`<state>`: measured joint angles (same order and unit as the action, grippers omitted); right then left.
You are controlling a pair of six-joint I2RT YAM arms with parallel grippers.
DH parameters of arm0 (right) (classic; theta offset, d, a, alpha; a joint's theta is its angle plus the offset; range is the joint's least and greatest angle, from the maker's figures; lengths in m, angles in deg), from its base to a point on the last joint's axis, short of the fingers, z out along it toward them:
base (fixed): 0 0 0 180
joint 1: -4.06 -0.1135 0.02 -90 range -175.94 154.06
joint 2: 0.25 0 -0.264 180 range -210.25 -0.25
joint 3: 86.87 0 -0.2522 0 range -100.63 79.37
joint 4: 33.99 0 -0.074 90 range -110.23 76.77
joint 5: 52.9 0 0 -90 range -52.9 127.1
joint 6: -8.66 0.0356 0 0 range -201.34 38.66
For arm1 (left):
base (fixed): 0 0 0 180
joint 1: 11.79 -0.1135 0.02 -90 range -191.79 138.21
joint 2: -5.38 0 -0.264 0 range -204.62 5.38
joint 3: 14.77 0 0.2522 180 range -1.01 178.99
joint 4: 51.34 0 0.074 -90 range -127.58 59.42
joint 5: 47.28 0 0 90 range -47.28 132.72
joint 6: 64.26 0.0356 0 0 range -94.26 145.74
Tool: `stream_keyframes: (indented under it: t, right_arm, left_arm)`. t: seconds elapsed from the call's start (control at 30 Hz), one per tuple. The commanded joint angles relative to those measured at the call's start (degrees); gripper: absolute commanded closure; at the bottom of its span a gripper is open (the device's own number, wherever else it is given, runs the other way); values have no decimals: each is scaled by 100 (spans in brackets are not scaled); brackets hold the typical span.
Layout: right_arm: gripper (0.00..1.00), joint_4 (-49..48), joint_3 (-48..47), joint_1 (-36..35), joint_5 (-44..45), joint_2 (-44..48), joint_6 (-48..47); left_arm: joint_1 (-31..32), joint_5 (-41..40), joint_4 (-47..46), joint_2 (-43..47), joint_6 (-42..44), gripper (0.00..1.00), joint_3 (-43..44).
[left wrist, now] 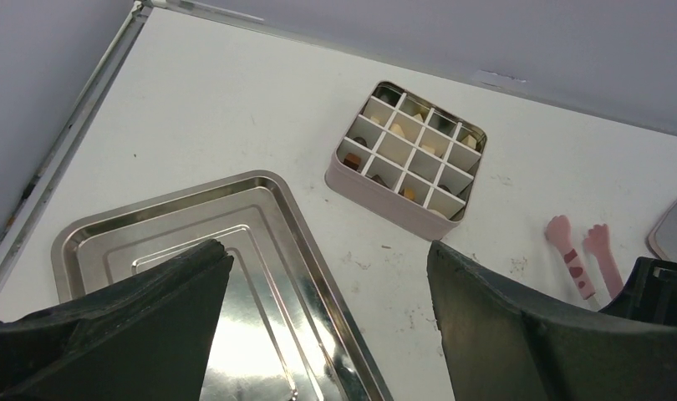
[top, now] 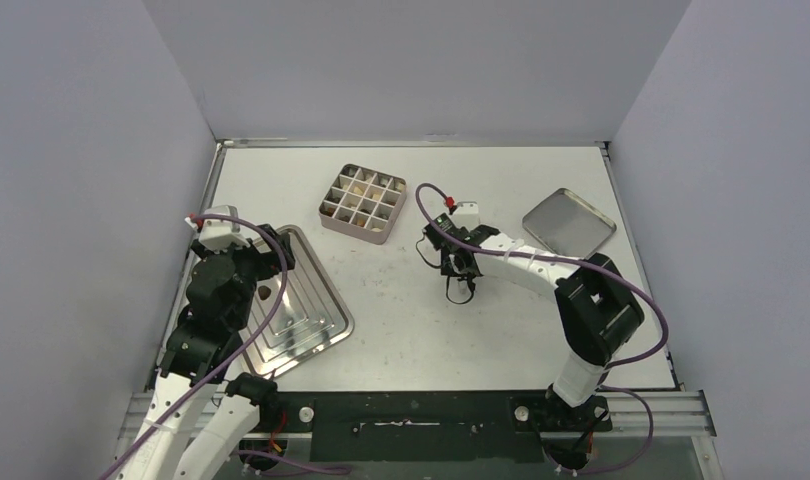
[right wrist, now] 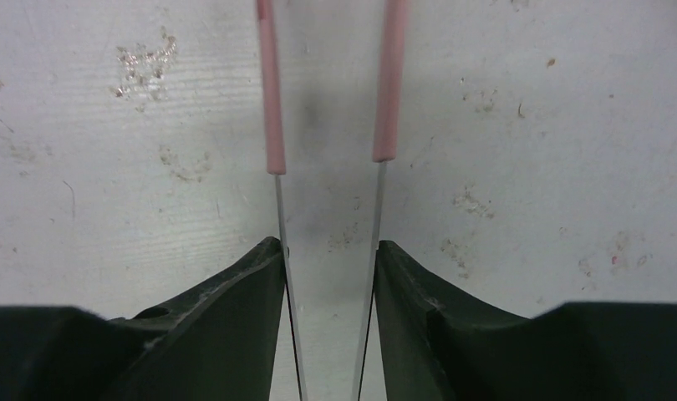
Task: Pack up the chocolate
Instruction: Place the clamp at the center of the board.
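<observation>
Pink-sleeved tweezers (right wrist: 271,100) run straight out between the fingers of the right end effector (right wrist: 328,244), which is pinched narrow on the tool's two bare metal arms. That grip makes sense: each piece is far smaller than the fingers, and squeezing the arms works the tips. In the left wrist view the paw-shaped tips stand apart just above the bench (top: 411,330), with nothing visible between them. Seen from above, this arm hangs near the middle of the bench, at about 4 o'clock from the gridded tin (left wrist: 373,200).

What shows of the chocolate (left wrist: 396,129) lies in the tin's compartments: cream, tan and dark bits, one to a cell, with several cells looking bare. The tin sits at 11 o'clock on the bench. Its lid (top: 569,221) is set aside at 2 o'clock, presumably so the grid is reachable from above.

At 8 o'clock the left end effector (left wrist: 327,247) hovers wide over the silver tray (left wrist: 251,242), holding nothing. A dark spot on the tray beneath it in the top view may be a piece not yet packed; I cannot tell. My guess is that the packing is well along and the tweezers are between loads.
</observation>
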<state>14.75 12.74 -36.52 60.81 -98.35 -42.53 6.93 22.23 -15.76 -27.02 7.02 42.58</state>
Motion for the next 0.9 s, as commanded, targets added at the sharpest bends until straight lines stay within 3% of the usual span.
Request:
stream_keyframes:
  t: [0.0,0.13,0.37,0.5,0.63,0.87]
  right_arm:
    - [54,-321,131,-55,63,87,409]
    - [40,-194,32,40,413,200,339]
    - [37,-216,-203,733,695,333,-30]
    - [39,-623,-323,1550,732,334,-388]
    - [47,-913,-635,2419,586,65,-538]
    - [60,-1266,-1222,3412,-324,-777,-516]
  left_arm:
    - [44,-70,-80,36,127,15,11]
    - [44,-103,-81,55,131,15,-8]
    - [51,-103,-49,103,112,15,-1]
    - [82,-70,-54,129,97,14,0]
    - [105,-11,-75,121,43,15,16]
    - [110,-16,-81,195,31,15,-7]
